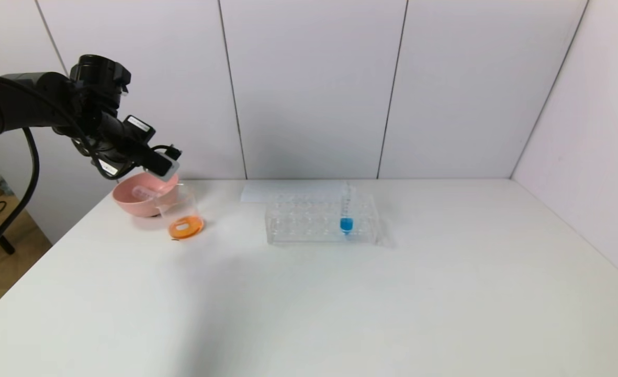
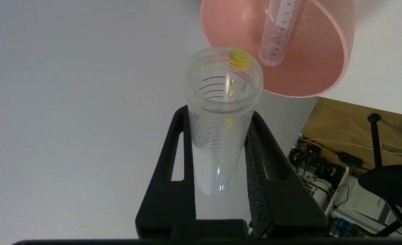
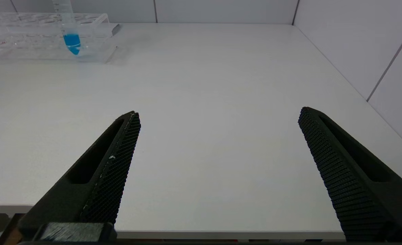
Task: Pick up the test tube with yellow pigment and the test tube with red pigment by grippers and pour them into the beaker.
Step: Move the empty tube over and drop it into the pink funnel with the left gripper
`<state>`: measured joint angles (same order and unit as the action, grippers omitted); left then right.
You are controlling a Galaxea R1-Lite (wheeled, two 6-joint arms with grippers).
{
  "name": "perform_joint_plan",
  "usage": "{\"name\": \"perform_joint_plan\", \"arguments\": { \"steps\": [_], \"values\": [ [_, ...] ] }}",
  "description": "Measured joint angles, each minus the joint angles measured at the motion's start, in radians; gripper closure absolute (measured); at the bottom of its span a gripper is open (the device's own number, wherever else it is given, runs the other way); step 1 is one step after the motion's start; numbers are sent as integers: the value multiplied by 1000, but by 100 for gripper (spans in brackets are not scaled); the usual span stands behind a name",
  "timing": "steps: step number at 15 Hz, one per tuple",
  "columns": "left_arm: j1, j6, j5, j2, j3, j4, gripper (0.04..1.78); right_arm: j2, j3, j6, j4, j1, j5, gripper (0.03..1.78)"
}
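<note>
My left gripper is shut on the test tube with yellow pigment. The tube is almost drained, with only yellow drops at its mouth and on its wall. In the head view this gripper hangs tilted just above the beaker, which holds orange liquid, and above the near rim of the pink bowl. A second clear graduated tube lies in the bowl, showing no red liquid. My right gripper is open and empty, low over the table's front edge. It is outside the head view.
The clear tube rack stands at mid-table with the blue-liquid tube upright in it; both also show in the right wrist view, rack and tube. The table's left edge runs close to the bowl.
</note>
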<state>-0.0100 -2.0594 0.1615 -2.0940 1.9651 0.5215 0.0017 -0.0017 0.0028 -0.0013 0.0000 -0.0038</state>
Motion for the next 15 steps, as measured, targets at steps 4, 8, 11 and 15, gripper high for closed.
{"name": "perform_joint_plan", "arguments": {
  "steps": [4,8,11,15],
  "values": [
    [0,0,0,0,0,0,138,0,0,0,0,0,0,11],
    [1,0,4,0,0,0,138,0,0,0,0,0,0,11],
    [2,0,15,1,-3,0,138,0,0,0,0,0,0,11],
    [3,0,15,5,-7,0,138,0,0,0,0,0,0,11]
  ]
}}
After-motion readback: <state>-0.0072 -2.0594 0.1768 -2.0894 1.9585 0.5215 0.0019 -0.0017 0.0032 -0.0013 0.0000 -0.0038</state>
